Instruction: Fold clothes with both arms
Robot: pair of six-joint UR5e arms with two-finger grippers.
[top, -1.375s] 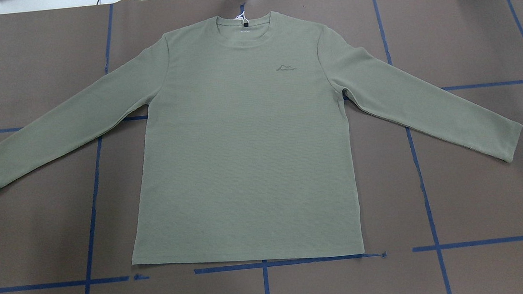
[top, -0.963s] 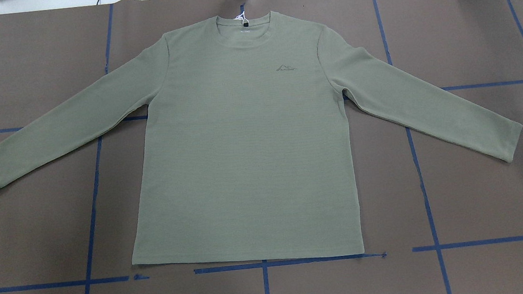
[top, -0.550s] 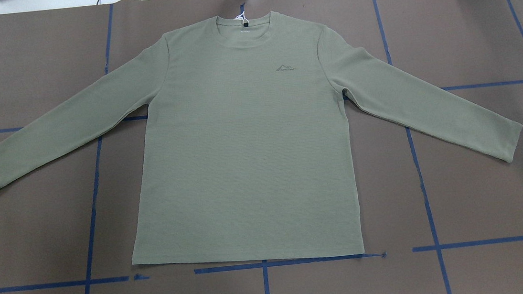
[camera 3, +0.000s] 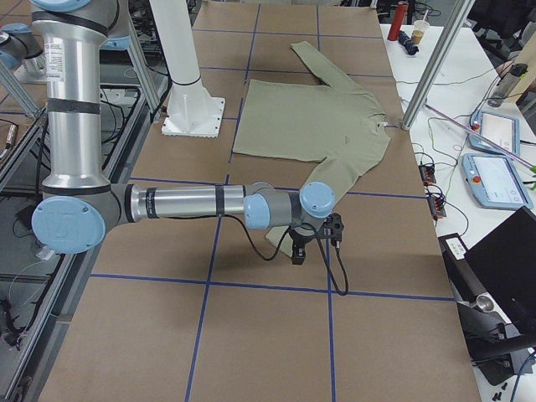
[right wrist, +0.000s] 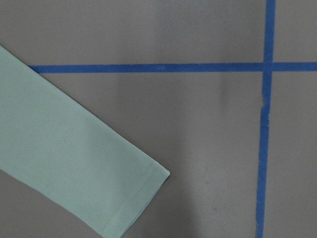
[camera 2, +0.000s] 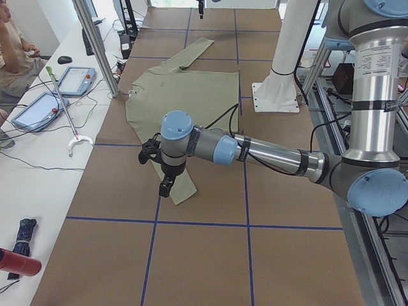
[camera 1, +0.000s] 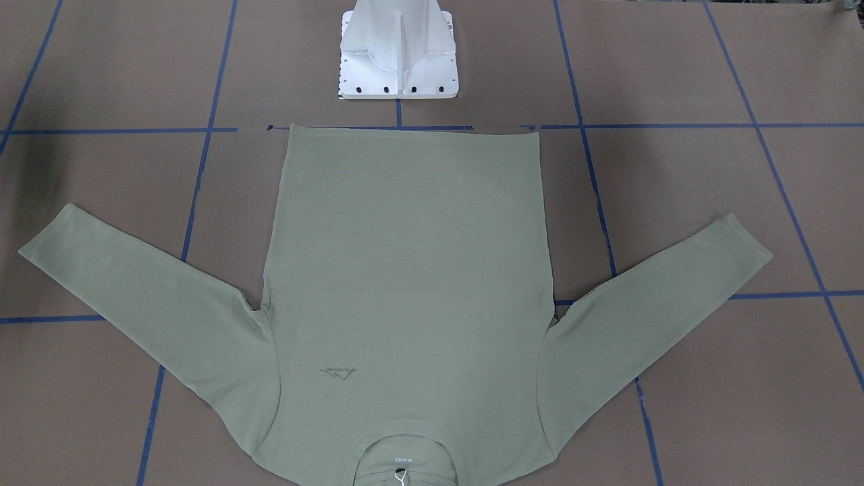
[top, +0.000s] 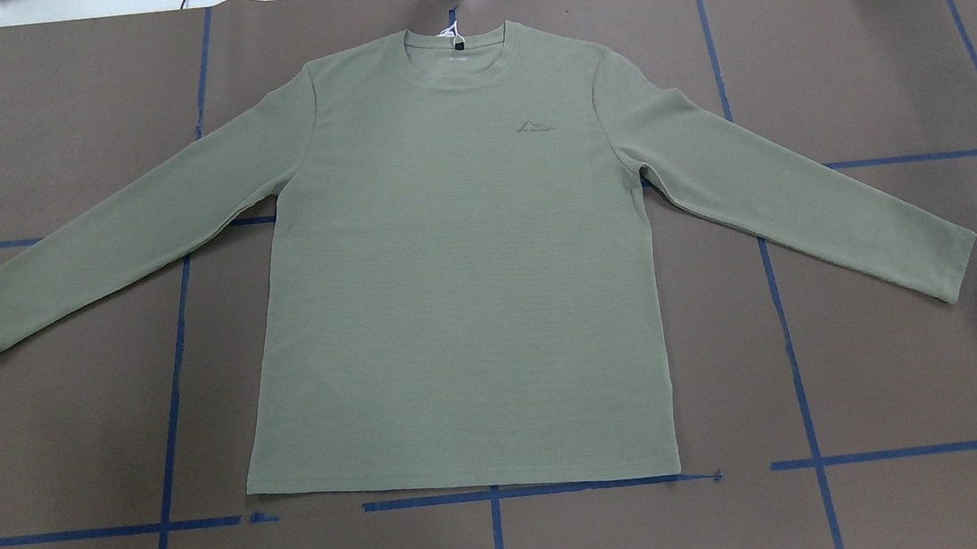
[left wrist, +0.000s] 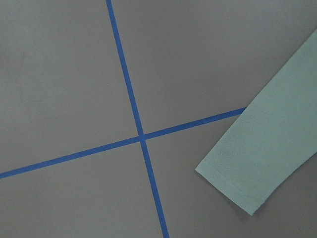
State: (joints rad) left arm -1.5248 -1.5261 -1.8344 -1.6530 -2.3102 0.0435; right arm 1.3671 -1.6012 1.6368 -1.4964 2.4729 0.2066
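Observation:
The pale sage-green long-sleeved shirt (top: 452, 269) lies flat, face up, on the brown table, neckline away from the robot and both sleeves spread out; it also shows in the front-facing view (camera 1: 405, 270). The left gripper (camera 2: 164, 188) hangs high above the table, out past the left sleeve's cuff (left wrist: 257, 163). The right gripper (camera 3: 297, 255) hangs well above the table, out past the right sleeve's cuff (right wrist: 124, 198). Both grippers show clearly only in the side views, so I cannot tell whether they are open or shut. Neither wrist view shows fingers.
The white pedestal base (camera 1: 398, 54) stands at the robot's side of the shirt hem. Blue tape lines (top: 170, 413) grid the table. A side bench with tablets (camera 2: 38, 108) and a metal post (camera 2: 95, 44) lies beyond the neckline side.
The shirt has not moved. A small dark shape has appeared at the right edge of the overhead view, level with the right sleeve.

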